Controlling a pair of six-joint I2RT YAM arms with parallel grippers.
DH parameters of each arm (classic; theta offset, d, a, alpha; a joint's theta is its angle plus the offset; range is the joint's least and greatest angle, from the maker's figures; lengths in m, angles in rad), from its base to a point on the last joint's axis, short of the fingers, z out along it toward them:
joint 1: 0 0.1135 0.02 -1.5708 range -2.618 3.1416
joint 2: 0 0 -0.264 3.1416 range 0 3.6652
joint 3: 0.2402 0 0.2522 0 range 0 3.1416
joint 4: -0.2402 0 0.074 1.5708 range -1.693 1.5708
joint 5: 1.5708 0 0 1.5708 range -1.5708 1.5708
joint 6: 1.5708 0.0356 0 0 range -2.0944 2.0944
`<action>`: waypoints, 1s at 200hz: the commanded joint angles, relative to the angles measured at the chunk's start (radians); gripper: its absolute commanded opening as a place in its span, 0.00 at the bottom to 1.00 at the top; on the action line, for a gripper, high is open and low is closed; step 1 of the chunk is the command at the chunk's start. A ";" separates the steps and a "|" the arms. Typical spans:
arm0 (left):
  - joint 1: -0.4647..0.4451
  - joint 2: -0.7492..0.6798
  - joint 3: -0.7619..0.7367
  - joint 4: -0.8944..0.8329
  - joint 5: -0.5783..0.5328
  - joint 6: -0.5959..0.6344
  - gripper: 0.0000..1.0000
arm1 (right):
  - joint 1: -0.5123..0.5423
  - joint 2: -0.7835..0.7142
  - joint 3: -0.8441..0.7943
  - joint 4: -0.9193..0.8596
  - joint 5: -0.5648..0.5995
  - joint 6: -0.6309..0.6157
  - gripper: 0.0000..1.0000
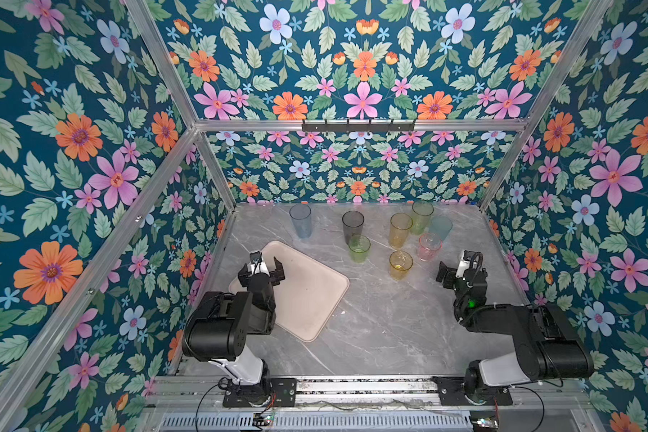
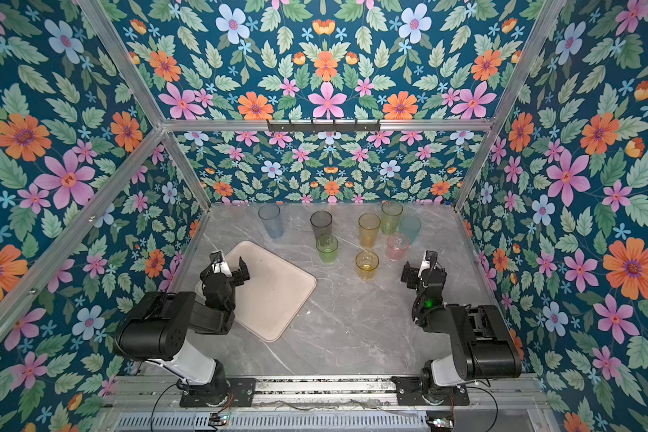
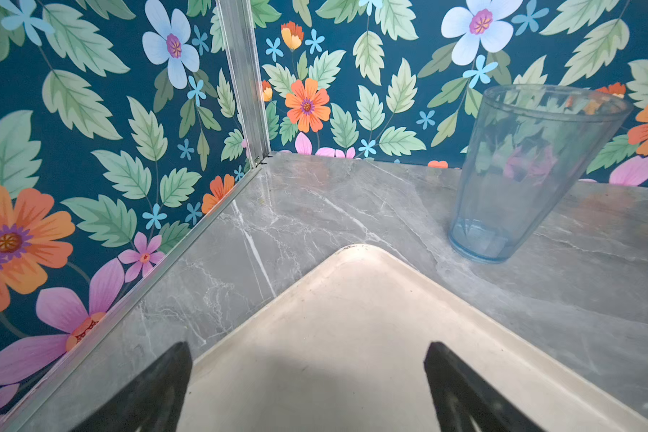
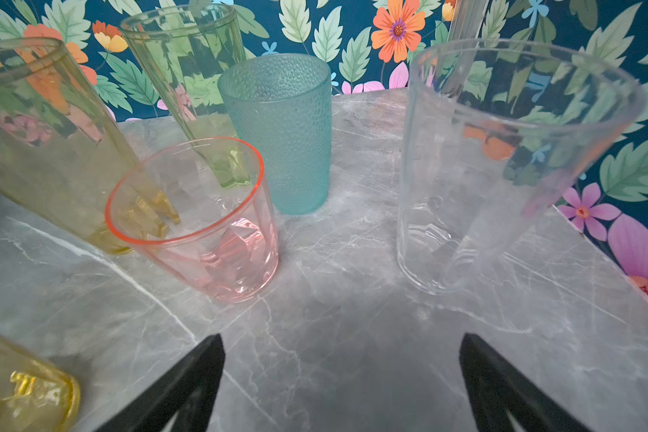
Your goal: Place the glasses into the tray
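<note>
Nearest, the two arm bases sat on the rail along the front edge of the table. Both arms were folded up in what looked like a waiting pose, with no glass placed yet.

The left gripper hung over the far-left part of the tray, its jaws spread wide with nothing between them. The right gripper was just as wide and empty, low over bare table near the right edge.

The tray lay flat and empty toward the left edge. It was turned cornerwise with one corner pointing at the far-left corner, probably so that either arm could reach it.

All the glasses stood upright outside the tray, mouths up, which suited a grasp from the side.
- **Closest:** the short yellow glass.
- **Next:** the short green glass, near the tray's far-right side, and the pink glass.
- **Only plain in the right wrist view:** the clear glass, near the right gripper and seemingly its easiest first pick.
- **Behind those:** the amber glass, the smoke-grey glass and the teal glass.
- **Toward the far edge:** the tall yellow-green glass and the blue glass. The left wrist view showed the blue one just beyond the tray's corner.
</note>
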State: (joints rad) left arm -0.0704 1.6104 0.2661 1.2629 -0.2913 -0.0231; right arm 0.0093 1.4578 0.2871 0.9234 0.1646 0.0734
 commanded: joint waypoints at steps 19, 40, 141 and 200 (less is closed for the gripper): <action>0.001 -0.001 0.001 0.009 0.002 0.005 1.00 | 0.001 0.002 0.005 0.029 0.001 -0.005 0.99; 0.001 -0.001 0.002 0.009 0.001 0.005 1.00 | 0.001 0.001 0.004 0.029 0.001 -0.005 0.99; 0.001 -0.001 0.002 0.007 0.002 0.005 1.00 | 0.001 0.001 0.004 0.032 0.000 -0.004 0.99; -0.001 -0.003 -0.009 0.029 -0.004 0.013 1.00 | 0.001 0.000 -0.017 0.068 0.015 -0.003 0.99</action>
State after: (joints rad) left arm -0.0704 1.6104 0.2630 1.2629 -0.2913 -0.0231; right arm 0.0093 1.4578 0.2832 0.9276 0.1650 0.0738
